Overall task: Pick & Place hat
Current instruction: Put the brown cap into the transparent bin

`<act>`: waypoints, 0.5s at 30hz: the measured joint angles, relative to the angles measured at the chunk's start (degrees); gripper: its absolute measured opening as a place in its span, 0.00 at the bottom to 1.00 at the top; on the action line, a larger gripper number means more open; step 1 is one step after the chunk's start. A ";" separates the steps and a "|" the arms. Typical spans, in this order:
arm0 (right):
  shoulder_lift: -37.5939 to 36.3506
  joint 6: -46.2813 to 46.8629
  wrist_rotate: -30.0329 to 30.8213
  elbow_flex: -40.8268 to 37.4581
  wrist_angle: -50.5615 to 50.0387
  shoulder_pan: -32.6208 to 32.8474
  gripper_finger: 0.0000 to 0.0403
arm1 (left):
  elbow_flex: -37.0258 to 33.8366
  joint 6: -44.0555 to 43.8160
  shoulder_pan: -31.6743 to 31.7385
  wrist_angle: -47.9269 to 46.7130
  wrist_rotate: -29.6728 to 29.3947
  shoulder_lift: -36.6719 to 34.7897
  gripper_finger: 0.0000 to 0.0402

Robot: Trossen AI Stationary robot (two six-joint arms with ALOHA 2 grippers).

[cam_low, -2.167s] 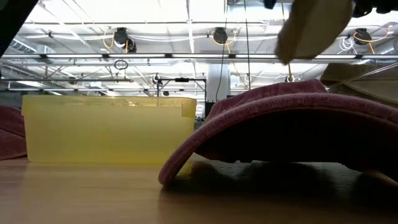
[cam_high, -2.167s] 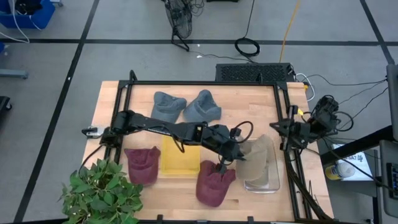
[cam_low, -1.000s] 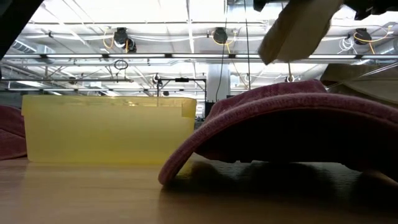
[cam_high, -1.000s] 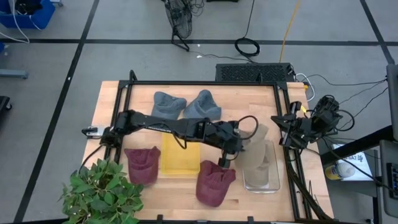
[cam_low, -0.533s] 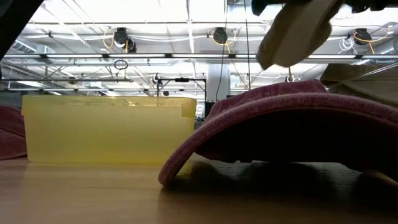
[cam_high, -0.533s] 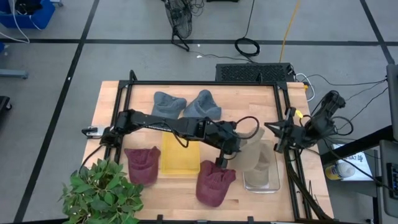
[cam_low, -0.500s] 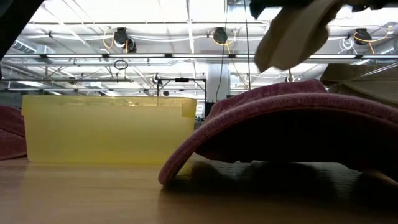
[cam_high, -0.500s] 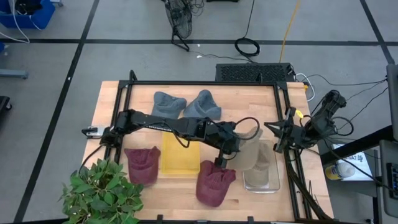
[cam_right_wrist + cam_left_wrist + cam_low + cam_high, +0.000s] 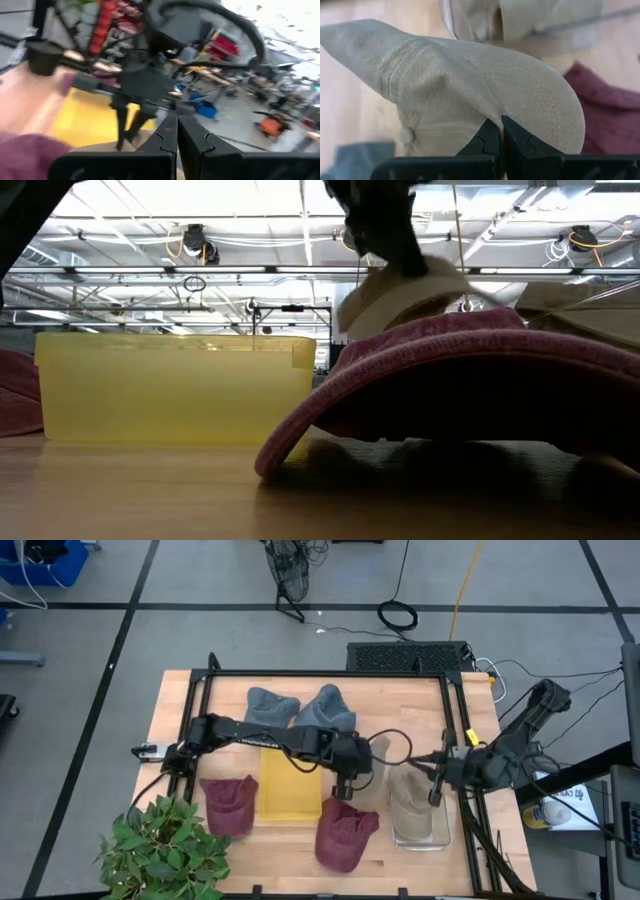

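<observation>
L arm stretched across counter centre, fingers clenched on tan hat lifted just beside clear bin near right edge; R arm reaches in over bin, fingers closed, empty.

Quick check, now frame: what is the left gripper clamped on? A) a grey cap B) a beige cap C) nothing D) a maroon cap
B: the left wrist view shows the left gripper shut on the beige cap, pinching its fabric.
</observation>
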 joint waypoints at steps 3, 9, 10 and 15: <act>1.01 2.62 -0.16 0.04 -0.66 -2.53 0.00 | -0.88 -0.27 0.03 -1.34 0.22 0.04 0.02; -0.54 7.95 -8.56 0.04 -5.92 -10.58 0.00 | -6.43 0.46 2.66 1.99 2.94 0.11 0.01; -0.82 8.70 -10.18 0.04 -6.54 -11.68 0.00 | -7.19 0.37 2.99 2.65 2.93 0.11 0.01; -1.09 10.27 -14.96 0.04 -8.69 -15.66 0.00 | -9.89 0.47 4.04 3.44 2.99 0.03 0.03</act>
